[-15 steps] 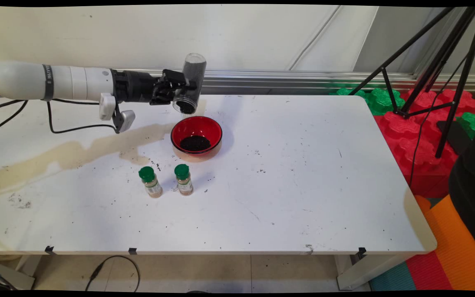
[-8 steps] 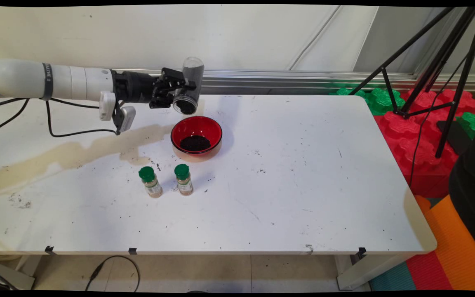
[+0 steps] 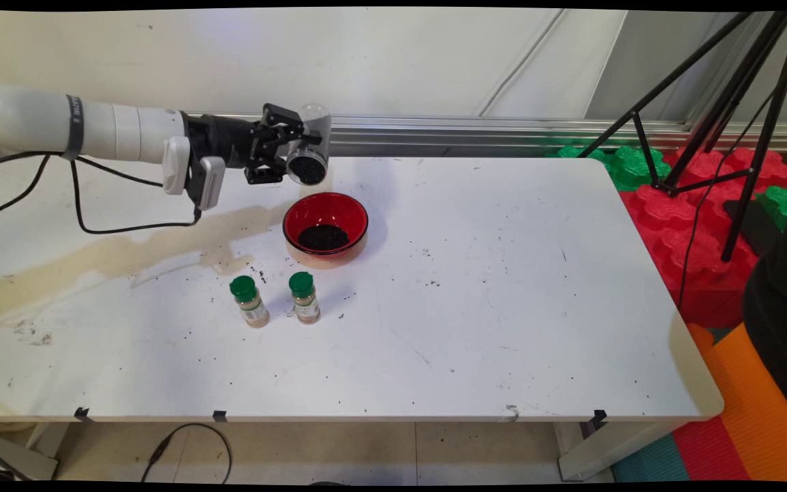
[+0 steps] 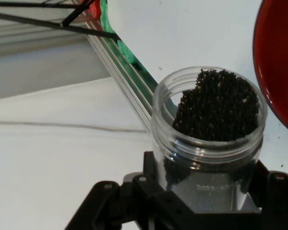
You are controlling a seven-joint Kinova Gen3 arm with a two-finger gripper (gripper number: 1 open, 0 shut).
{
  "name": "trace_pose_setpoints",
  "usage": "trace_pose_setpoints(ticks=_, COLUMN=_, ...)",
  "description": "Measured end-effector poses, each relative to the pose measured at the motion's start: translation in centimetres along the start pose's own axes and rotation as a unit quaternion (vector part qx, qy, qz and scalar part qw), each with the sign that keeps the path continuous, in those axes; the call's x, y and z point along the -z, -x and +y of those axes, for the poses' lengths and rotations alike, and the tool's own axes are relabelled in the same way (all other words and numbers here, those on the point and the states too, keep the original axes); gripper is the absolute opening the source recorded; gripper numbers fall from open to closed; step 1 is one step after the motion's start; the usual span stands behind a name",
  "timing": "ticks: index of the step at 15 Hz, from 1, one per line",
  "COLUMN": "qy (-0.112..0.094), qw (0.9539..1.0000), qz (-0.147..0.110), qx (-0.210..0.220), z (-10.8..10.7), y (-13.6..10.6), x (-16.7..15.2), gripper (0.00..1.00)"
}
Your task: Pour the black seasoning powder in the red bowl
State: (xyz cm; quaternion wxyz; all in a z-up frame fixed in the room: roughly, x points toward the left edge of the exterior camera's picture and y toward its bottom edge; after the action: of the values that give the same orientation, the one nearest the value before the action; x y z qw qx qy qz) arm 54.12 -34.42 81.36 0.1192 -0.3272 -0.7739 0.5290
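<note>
Where brown stain crosses it, speck-strewn white table

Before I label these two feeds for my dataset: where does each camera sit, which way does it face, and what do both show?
Main view: fixed above the table's near side, looking down across it toward the wall; shows the white arm and gripper.
Hand view: on the hand, looking along the gripper; its black linkage rises from the bottom edge.
Shared: the clear jar of dark grains in the gripper, and the red bowl.
</note>
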Motion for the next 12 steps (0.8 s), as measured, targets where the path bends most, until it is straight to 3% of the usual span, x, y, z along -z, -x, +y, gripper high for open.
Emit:
trace_pose_setpoints(ticks=6, qy=0.005, qw=0.9956, qz=0.004, qx=0.094, z=-0.8, y=0.2, x=0.5, gripper=0.0)
trace_pose_setpoints(ticks=12, qy=0.006, qw=0.981, qz=0.009, qx=0.194, z=-1.8, y=0.7, x=1.0, gripper=0.0)
